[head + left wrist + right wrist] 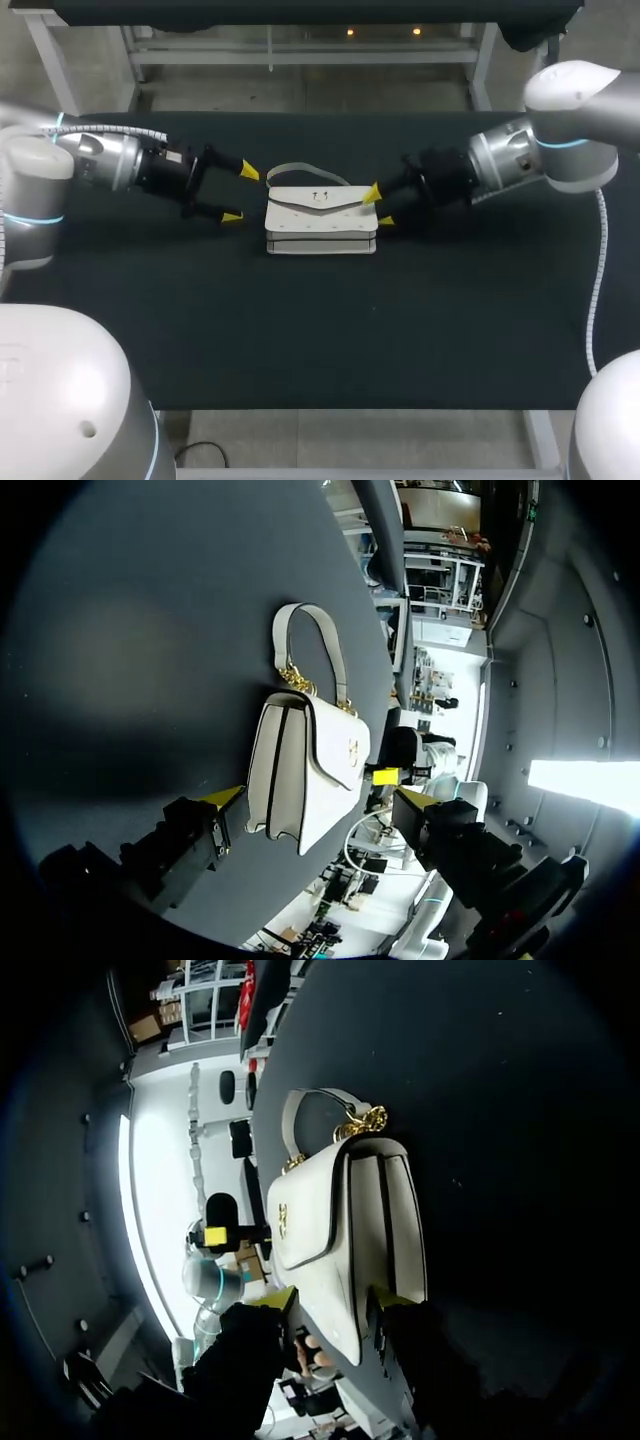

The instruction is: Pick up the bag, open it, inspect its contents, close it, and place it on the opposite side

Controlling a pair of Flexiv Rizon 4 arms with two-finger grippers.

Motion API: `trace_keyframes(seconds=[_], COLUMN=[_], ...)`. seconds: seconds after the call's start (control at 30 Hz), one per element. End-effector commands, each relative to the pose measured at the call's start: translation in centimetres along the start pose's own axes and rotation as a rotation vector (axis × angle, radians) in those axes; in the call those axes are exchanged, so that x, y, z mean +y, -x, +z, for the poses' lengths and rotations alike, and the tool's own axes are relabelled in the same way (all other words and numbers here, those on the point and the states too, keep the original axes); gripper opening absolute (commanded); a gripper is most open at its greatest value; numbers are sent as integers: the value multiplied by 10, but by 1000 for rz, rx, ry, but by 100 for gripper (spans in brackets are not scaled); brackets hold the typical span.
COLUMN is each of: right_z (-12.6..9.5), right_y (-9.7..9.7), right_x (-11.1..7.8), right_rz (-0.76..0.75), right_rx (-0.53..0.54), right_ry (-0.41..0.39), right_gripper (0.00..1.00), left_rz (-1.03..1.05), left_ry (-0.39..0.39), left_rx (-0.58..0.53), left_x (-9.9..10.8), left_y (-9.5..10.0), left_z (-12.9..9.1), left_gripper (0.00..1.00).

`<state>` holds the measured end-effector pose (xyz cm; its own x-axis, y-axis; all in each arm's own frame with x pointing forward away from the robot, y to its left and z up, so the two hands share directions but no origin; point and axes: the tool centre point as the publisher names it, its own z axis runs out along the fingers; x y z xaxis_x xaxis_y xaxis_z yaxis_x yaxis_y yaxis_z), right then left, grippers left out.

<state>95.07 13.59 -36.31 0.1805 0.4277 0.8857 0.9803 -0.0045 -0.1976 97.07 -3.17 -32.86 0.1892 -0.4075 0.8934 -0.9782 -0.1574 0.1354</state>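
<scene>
Black cloth covers the table (320,340) in front of you. Item under inspection: one white bag (320,225), lying at mid-table towards the far edge. Its flap (305,1210) is down over the front, with a gold clasp (352,750) at its point. The handle (295,166) lies flat on the cloth behind the body, joined to it by gold chain links (365,1120).

Your left gripper (240,194) hangs near the bag's left end, not touching it. Its fingers are wide apart with nothing between them.

Your right gripper (379,206) is at the bag's right end. Its fingers are apart, with that end of the bag between the tips.
</scene>
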Motion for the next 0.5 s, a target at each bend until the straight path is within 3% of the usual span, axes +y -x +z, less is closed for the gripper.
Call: trace_keyframes(seconds=[0.03,0.17,0.3,0.5], right_z=[3,5,5,5], right_y=[-1,2,4,6], right_x=[3,6,7,7], right_rz=[6,15,21,25], right_rx=[-14,-20,-26,-34], right_ry=[-8,-21,-36,-58], right_gripper=[34,26,10,5], left_rz=[-5,-6,-9,-19], left_ry=[-19,-12,-5,-3], left_rx=[-1,-14,-29,-48], left_x=[7,7,7,5], left_y=[2,4,5,7], left_z=[-4,-7,-10,-14], left_gripper=[100,100,100,100])
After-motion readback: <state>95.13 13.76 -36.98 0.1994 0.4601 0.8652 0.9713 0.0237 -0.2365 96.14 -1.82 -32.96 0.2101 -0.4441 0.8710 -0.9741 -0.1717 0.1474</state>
